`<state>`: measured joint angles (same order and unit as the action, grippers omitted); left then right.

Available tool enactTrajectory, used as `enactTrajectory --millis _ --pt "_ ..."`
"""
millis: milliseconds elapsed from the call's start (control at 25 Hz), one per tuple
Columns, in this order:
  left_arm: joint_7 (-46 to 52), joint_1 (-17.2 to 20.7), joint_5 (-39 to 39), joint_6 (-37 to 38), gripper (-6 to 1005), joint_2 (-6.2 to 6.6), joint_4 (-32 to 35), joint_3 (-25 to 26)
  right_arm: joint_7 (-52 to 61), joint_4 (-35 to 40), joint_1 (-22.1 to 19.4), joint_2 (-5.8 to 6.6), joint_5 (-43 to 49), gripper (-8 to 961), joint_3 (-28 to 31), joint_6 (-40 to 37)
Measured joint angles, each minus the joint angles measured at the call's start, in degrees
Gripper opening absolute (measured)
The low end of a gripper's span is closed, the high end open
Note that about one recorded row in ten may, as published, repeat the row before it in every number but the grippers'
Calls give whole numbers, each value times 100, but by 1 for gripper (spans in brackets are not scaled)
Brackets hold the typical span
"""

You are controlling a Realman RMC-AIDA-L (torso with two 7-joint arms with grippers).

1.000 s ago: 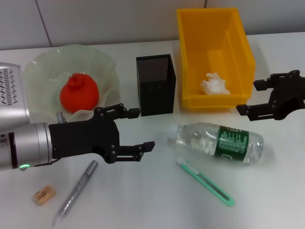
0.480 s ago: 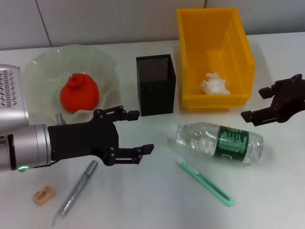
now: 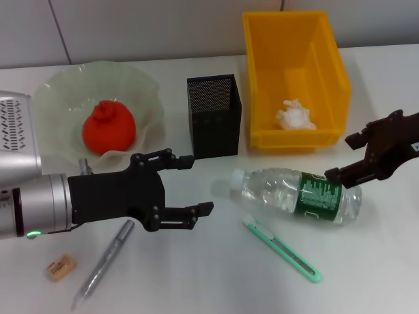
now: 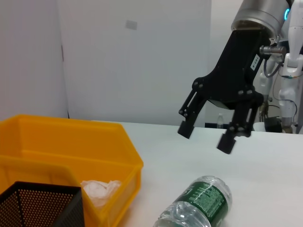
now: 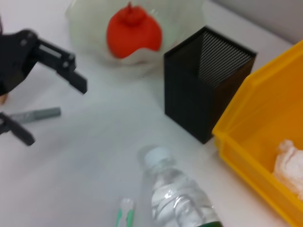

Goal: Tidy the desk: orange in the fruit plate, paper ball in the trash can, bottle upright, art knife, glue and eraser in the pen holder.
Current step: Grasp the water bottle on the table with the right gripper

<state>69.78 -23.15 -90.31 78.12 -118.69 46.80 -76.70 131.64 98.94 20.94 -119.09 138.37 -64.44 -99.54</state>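
Observation:
The orange (image 3: 108,127) sits in the pale green fruit plate (image 3: 98,72). In the yellow trash bin (image 3: 294,78) lies the paper ball (image 3: 294,114). The clear bottle (image 3: 298,193) with a green label lies on its side in front of the bin. A green art knife (image 3: 281,248) lies nearer the front, while the silver glue stick (image 3: 103,261) and tan eraser (image 3: 60,267) are front left. The black mesh pen holder (image 3: 214,114) stands in the middle. My left gripper (image 3: 196,184) hovers open between the plate and the bottle. Just above the bottle's base end, my right gripper (image 3: 340,157) is open.
The left wrist view shows the right gripper (image 4: 206,137) above the bottle (image 4: 199,208), beside the bin (image 4: 71,142) and pen holder (image 4: 38,205). The right wrist view shows the bottle cap end (image 5: 177,194), pen holder (image 5: 206,90), orange (image 5: 134,30) and left gripper (image 5: 54,111).
My right gripper has come down and inward from beside the bin to just over the bottle's base end. The left gripper has barely shifted.

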Motion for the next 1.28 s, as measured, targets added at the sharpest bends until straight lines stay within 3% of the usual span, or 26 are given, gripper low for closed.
enactTrajectory --millis 520,1280 --pt "12 30 13 29 853 -5 37 -83 -1079 -111 161 -1 809 785 -55 -443" --pt "0 14 14 89 852 -13 8 -91 -1937 -1186 481 0 796 784 -210 226"
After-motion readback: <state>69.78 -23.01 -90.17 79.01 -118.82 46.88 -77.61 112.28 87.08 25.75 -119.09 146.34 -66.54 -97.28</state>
